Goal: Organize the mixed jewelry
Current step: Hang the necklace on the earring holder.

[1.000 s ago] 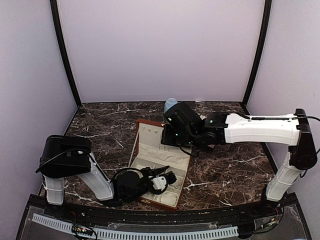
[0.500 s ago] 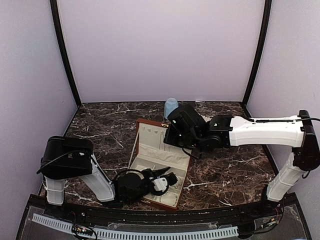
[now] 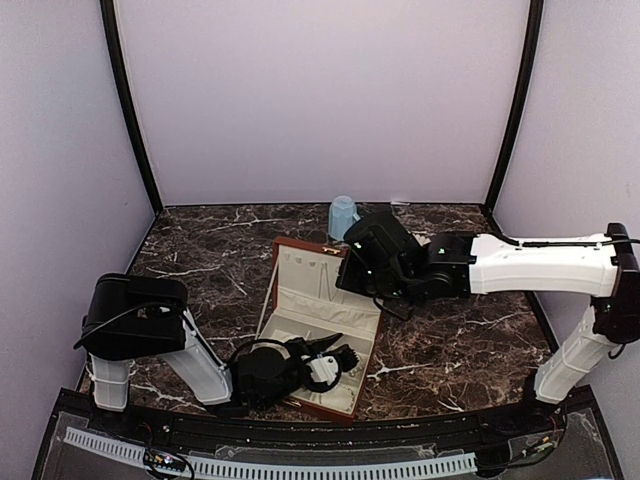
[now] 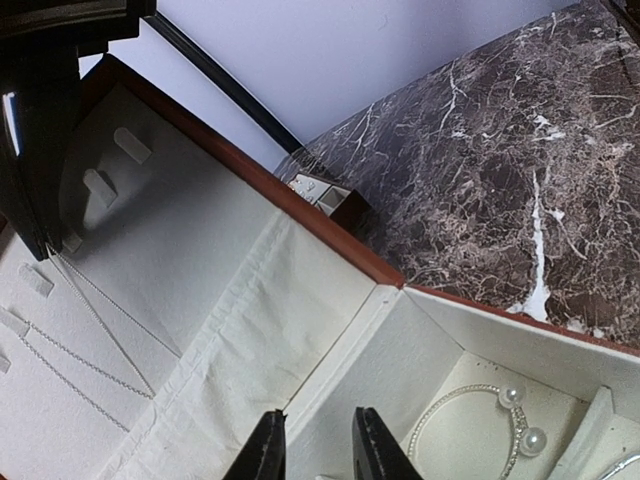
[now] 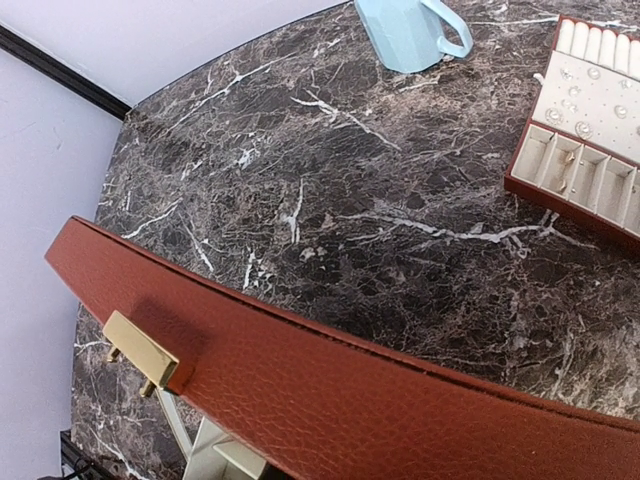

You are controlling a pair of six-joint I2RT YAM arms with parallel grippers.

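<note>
The reddish-brown box (image 3: 300, 285) lies open mid-table, its cream-lined lid raised. My left gripper (image 3: 338, 358) (image 4: 315, 420) is low inside the box with its jaws slightly apart and cream lining showing between the tips. A pale bit shows between the fingers at the frame's bottom edge; I cannot tell what it is. Jewelry in the box: a pearl-tipped bangle (image 4: 480, 430) to the gripper's right, and thin chains (image 4: 90, 340) on the lid lining. My right gripper (image 3: 358, 275) is by the lid's far edge. In the right wrist view the lid's leather back (image 5: 400, 400) hides its fingers.
A blue mug (image 3: 343, 215) (image 5: 410, 35) stands behind the box. A cream slotted tray (image 5: 590, 130) holding small studs lies to the right of the box, mostly under my right arm in the top view. The lid carries a gold clasp (image 5: 140, 350).
My right arm has shifted to the right, uncovering more of the blue mug. The left arm and its jaws have stayed as they were.
</note>
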